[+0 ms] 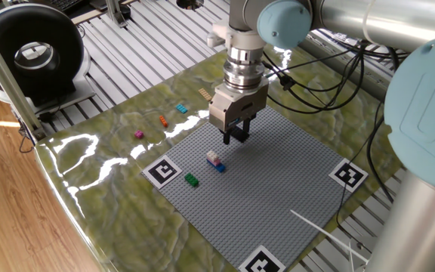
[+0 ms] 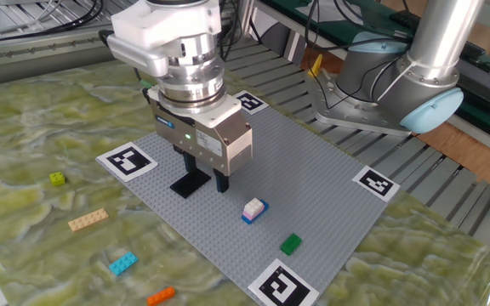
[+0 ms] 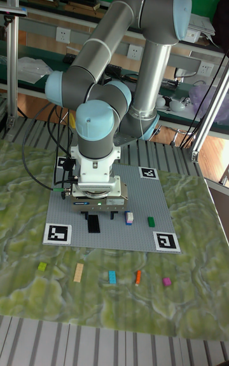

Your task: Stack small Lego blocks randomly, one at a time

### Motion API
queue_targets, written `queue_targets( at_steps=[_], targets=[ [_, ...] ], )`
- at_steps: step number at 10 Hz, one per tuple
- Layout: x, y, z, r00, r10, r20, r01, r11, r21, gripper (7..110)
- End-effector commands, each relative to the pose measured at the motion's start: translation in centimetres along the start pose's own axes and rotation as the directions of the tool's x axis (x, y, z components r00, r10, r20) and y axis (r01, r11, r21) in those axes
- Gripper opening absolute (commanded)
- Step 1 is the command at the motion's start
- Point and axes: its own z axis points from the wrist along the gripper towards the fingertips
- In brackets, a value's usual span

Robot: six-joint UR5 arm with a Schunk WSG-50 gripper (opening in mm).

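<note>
The hand (image 2: 208, 176) hangs low over the grey baseplate (image 2: 313, 183), directly above the dark flat plate (image 2: 190, 181). The fingers stand a little apart and nothing is seen between them; whether they touch the dark plate cannot be told from any view.

The only stack so far is a white brick on a pink brick on a blue brick (image 2: 253, 209), seated on the baseplate just beside the hand. A green brick (image 2: 290, 244) sits alone on the baseplate nearer the front marker tag (image 2: 281, 284). The remaining bricks lie loose on the green worktop (image 2: 24, 127), well apart from the hand: yellow-green (image 2: 57, 178), tan (image 2: 88, 219), cyan (image 2: 122, 263), orange (image 2: 161, 295) and magenta (image 3: 166, 281).

Risks from this position:

- The dark plate is thin and lies flat. Closing on it could let the fingers slip over its edges and come up empty.
- If the plate is pressed onto the baseplate studs, a lift could fail or jerk the baseplate.
- The stack stands near the hand. A sideways move at this height could knock the white and pink bricks off the blue one.
- The loose bricks are very small, so a slight aiming error could push one across the worktop instead of gripping it
</note>
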Motion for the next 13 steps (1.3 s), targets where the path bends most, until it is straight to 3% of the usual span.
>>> queue_targets(
  at_steps=[1, 13],
  targets=[
    [0.01, 0.09, -0.06, 1.000, 0.005, 0.005, -0.005, 1.000, -0.013, 66],
    [0.11, 0.35, 0.11, 1.000, 0.014, 0.004, -0.014, 1.000, -0.022, 66]
  ],
)
